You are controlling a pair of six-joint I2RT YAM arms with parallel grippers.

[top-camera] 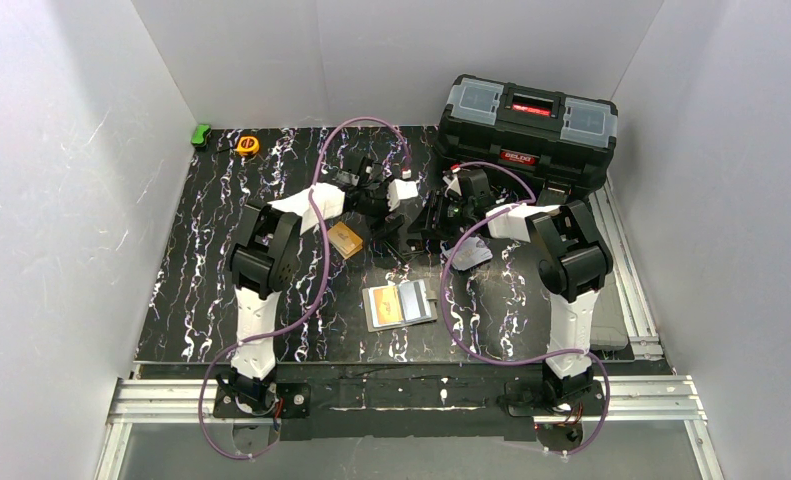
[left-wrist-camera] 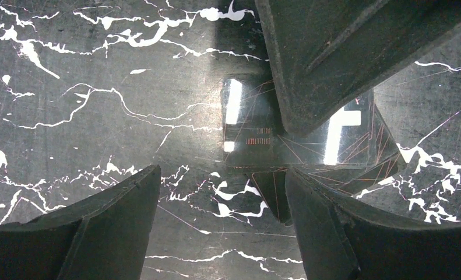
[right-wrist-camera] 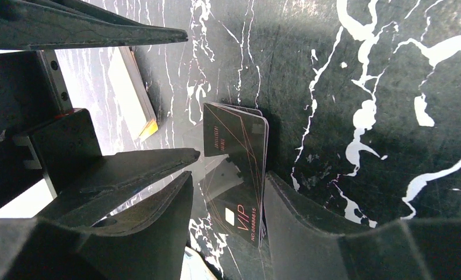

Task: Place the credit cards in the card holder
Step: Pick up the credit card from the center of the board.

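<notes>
Nearest the arm bases, the taupe, leather-like folding card holder (top-camera: 370,308) lies opened flat on the black, white-veined tabletop (top-camera: 206,270), pale pockets facing up. Farther in, mid-table, the glossy black credit cards (right-wrist-camera: 237,153) with red VIP print sit slightly fanned, not yet pinched, between the part-open fingers of the right claw (right-wrist-camera: 228,182). Facing it, the left claw (left-wrist-camera: 222,172) is spread wide, a card corner between its fingers; I cannot tell whether they touch it.
</notes>
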